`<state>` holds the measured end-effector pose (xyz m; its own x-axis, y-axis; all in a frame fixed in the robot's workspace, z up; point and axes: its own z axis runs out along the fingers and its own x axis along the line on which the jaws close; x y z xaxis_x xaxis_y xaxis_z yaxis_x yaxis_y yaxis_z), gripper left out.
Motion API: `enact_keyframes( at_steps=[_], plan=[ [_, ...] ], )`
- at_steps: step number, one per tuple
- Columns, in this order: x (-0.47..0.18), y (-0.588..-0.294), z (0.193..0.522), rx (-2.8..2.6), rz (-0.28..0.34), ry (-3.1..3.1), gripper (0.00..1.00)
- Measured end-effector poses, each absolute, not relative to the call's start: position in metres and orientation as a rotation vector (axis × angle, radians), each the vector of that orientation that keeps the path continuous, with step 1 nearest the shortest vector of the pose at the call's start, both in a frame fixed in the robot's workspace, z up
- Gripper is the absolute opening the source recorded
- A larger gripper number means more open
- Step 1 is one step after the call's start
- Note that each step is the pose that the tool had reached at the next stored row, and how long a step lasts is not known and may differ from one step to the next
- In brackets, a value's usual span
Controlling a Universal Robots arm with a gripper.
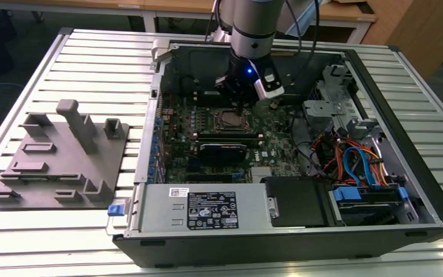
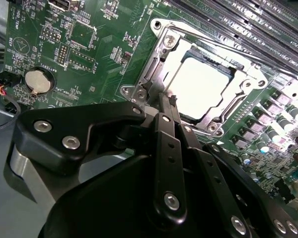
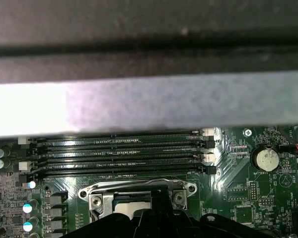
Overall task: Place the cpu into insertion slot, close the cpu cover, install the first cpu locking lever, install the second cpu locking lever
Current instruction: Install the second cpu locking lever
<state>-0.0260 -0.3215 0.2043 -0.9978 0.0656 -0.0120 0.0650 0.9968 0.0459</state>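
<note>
Second wrist view: the black linkage gripper [image 2: 170, 106] is clenched, fingertips together at the socket frame's edge, holding nothing visible.
CPU: the small flat silver-grey square cpu [image 2: 201, 88] sits in the silvery-rimmed square insertion slot [image 2: 165, 64], at the gripper's 1 o'clock.
Cover: the thin silvery metal cpu cover [image 2: 248, 87] lies closed around it.
Technique: judged, push gently and steadily along the frame's edge, clear of the green motherboard [image 2: 64, 54].

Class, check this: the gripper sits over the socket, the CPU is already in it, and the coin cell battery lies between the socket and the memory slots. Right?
Not quite. In the first wrist view the coin cell battery lies off to one side of the memory slots; nothing lies between them and the insertion slot. The gripper is at the socket, the cpu seated.
</note>
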Motion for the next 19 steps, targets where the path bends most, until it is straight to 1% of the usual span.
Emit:
enact_keyframes(
  at_steps=[11,19],
  plan=[
    [-0.026,-0.321,0.216,0.102,0.069,3.126,0.1],
    [-0.026,-0.322,0.216,0.102,0.068,3.126,0.1]
  ],
)
